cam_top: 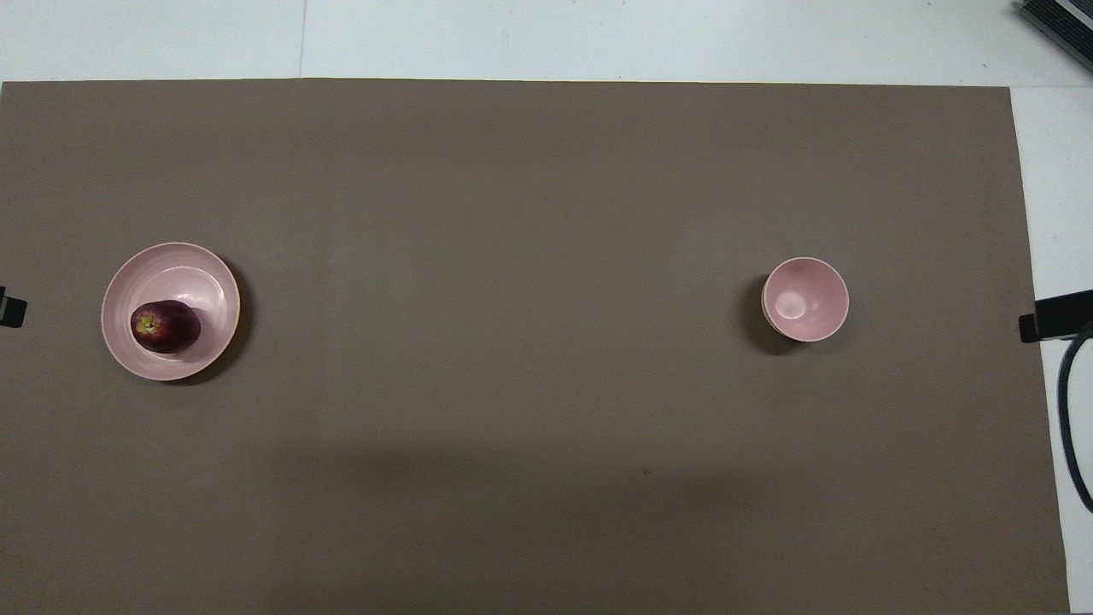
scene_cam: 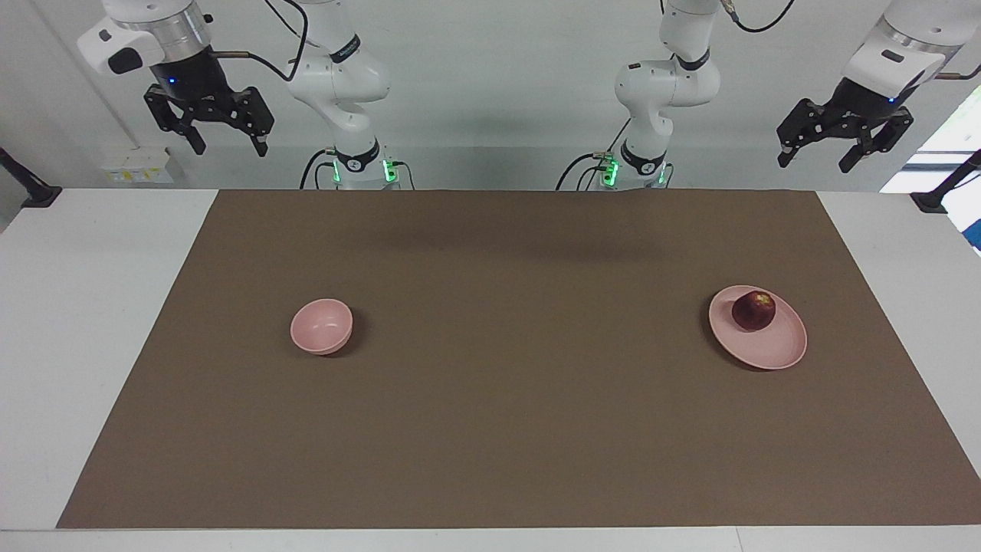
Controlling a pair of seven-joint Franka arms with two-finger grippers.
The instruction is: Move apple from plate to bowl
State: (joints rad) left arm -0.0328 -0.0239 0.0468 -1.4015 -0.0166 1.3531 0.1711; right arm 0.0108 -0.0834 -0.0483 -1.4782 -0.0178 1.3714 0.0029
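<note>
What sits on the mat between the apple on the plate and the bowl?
Nothing visible does. The apple rests on the plate toward the left arm's end, the bowl toward the right arm's end, with only bare brown mat between them. Both hands are raised and open.

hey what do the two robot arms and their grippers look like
Both arms are glossy white with rounded joints, black rings and green lights at their bases. Black cables loop along them. The left gripper and right gripper are black, two-fingered linkages on silver-and-white wrists, each with a small blue light.
</note>
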